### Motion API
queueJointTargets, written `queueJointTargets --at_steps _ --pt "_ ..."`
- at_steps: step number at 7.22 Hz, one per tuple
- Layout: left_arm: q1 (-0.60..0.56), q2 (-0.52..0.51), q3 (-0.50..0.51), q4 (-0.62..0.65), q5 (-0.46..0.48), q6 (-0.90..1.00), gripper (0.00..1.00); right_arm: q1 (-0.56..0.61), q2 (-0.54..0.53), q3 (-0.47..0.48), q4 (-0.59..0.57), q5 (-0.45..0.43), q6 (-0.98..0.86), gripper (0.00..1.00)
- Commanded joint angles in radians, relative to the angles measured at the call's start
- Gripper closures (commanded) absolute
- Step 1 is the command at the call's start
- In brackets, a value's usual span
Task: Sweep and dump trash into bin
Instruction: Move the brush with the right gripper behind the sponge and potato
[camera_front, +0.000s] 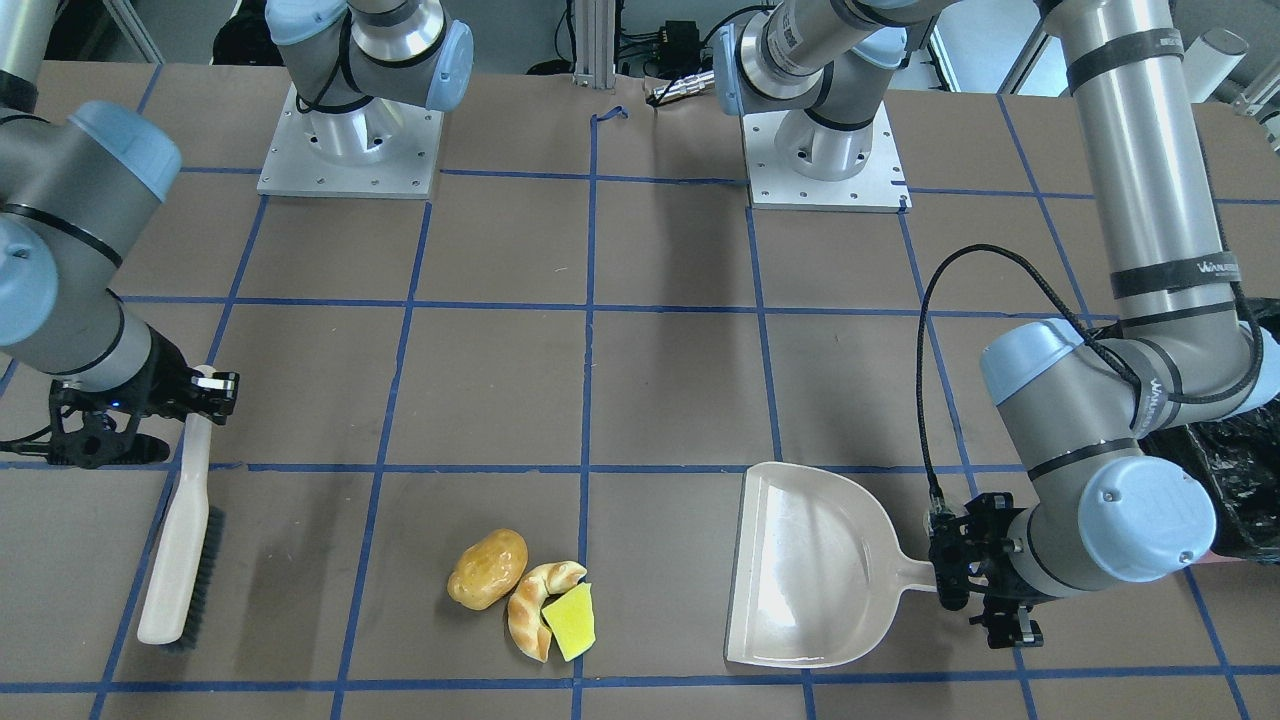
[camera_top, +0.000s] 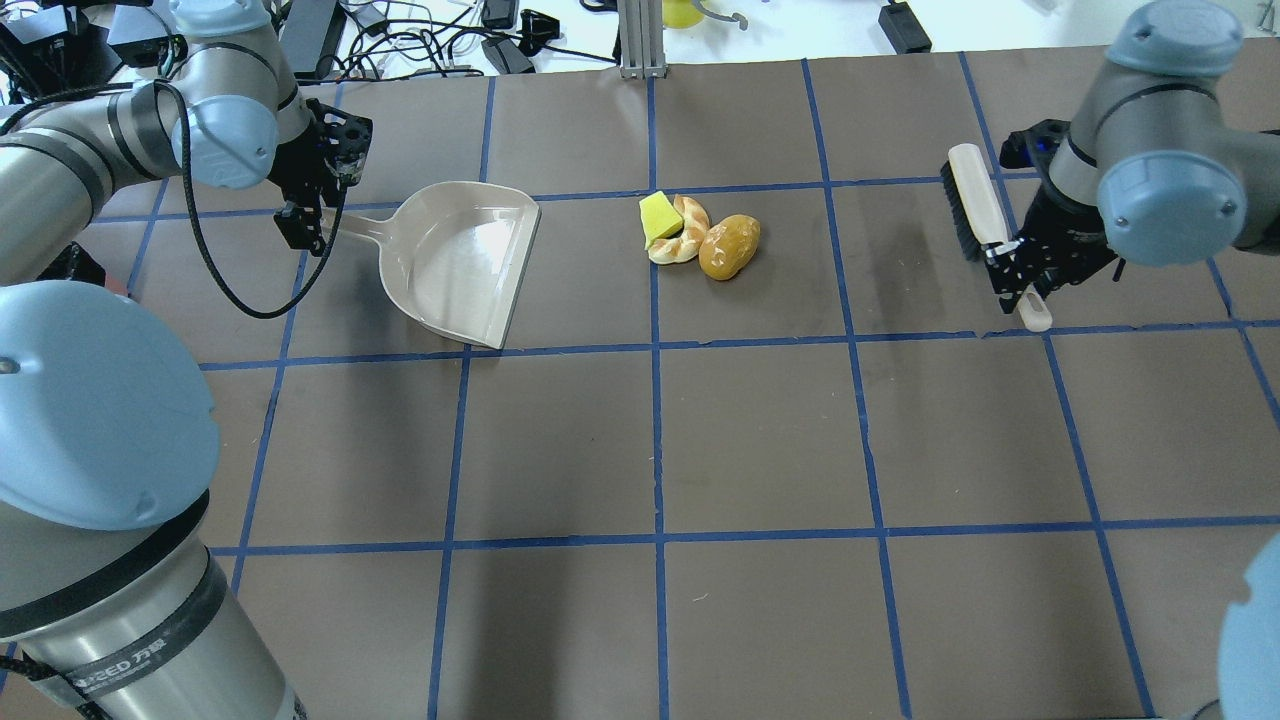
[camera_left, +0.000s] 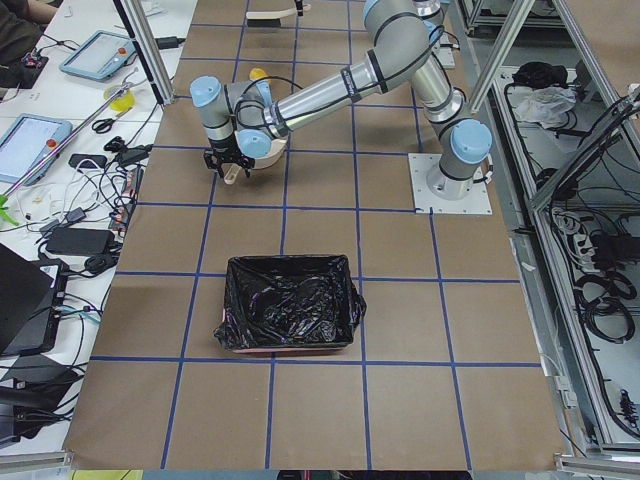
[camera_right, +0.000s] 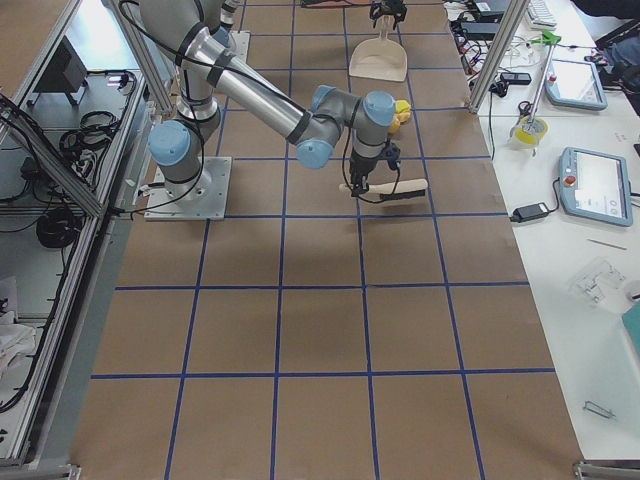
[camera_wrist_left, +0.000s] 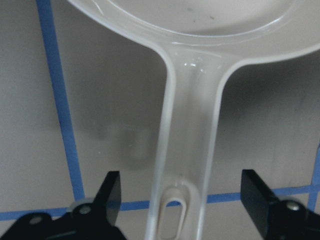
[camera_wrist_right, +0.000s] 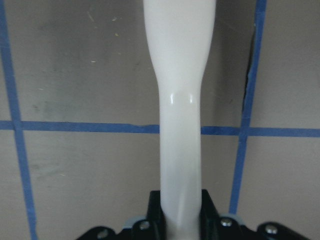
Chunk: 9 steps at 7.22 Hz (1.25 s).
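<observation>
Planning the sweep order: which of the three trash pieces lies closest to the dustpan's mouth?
The yellow sponge wedge. It sits on the side of the pile facing the dustpan, with the croissant just behind it and the potato farthest away.

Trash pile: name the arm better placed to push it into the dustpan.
Right. The right gripper is shut on the brush, and the trash lies between brush and dustpan mouth; the left gripper straddles the dustpan handle, jaws open.
</observation>
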Motion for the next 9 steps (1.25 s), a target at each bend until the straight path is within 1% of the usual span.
queueJointTargets --at_steps 1,2,3,4,5,6,7,9 --pt "-0.006 0.019 -0.022 0.001 -0.005 0.0 0.2 0.134 0.011 -0.051 0.113 0.01 0.276 1.0" --pt "-0.008 0.022 -0.021 0.001 -0.007 0.0 0.24 0.205 0.022 -0.053 0.115 0.043 0.411 1.0" --pt "-0.008 0.025 -0.025 0.001 -0.014 0.001 0.29 0.286 0.043 -0.056 0.1 0.06 0.535 1.0" --pt "-0.008 0.025 -0.032 0.001 -0.013 0.001 0.39 0.343 0.101 -0.094 0.091 0.062 0.599 1.0" --pt "-0.008 0.029 -0.032 0.001 -0.011 0.001 0.72 0.386 0.164 -0.157 0.103 0.062 0.625 1.0" --pt "-0.006 0.032 -0.03 0.001 -0.014 0.003 0.92 0.432 0.216 -0.21 0.115 0.047 0.647 1.0" --pt "-0.017 0.035 -0.023 0.001 -0.011 0.003 1.0 0.473 0.253 -0.25 0.115 0.033 0.65 1.0" --pt "-0.018 0.052 -0.03 0.001 -0.011 -0.017 1.0 0.552 0.271 -0.275 0.12 0.028 0.664 1.0"
